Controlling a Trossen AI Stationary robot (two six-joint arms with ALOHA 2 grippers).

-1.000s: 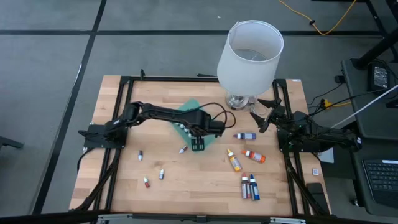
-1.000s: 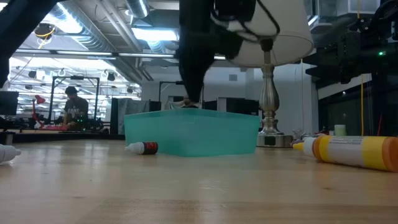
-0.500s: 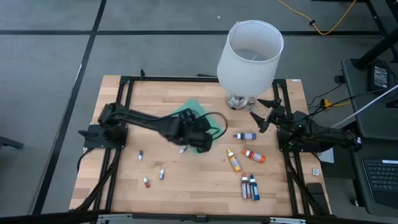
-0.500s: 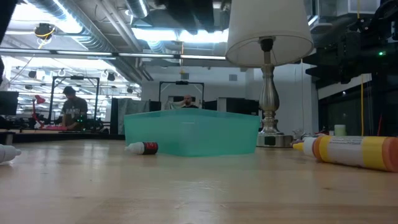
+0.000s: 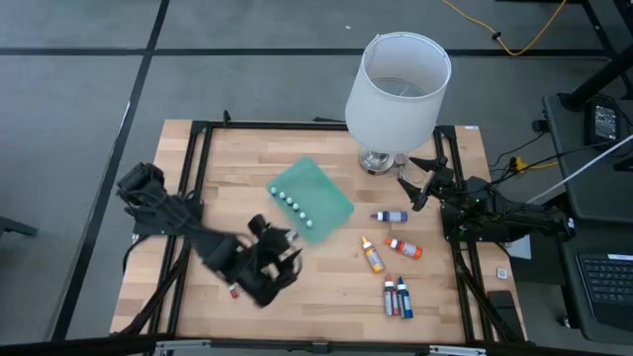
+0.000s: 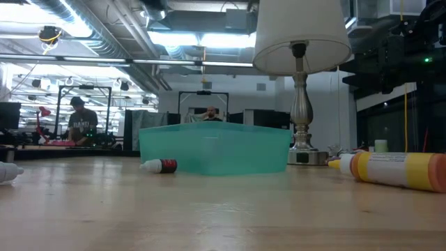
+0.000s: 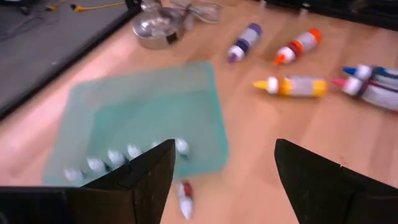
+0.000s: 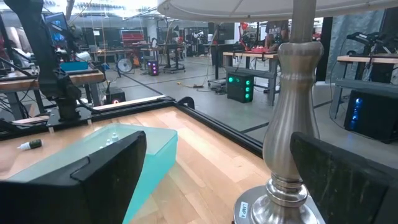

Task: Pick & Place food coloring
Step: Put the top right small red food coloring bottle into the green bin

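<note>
The left gripper [image 5: 280, 259] hangs with its fingers spread and empty over the near-left part of the table [image 5: 326, 297], above the loose tiny bottles. One small red-tipped bottle [image 7: 185, 199] lies just ahead of it, its long axis pointing toward the green tray [image 5: 326, 190], touching nothing. A row of white-capped bottles [image 5: 293, 204] already sits in that tray. The bigger bottles [image 5: 399, 295] lie to the right (nearer the right gripper [image 5: 415, 186], which waits beside the lamp [image 5: 398, 84], fingers apart).
</note>
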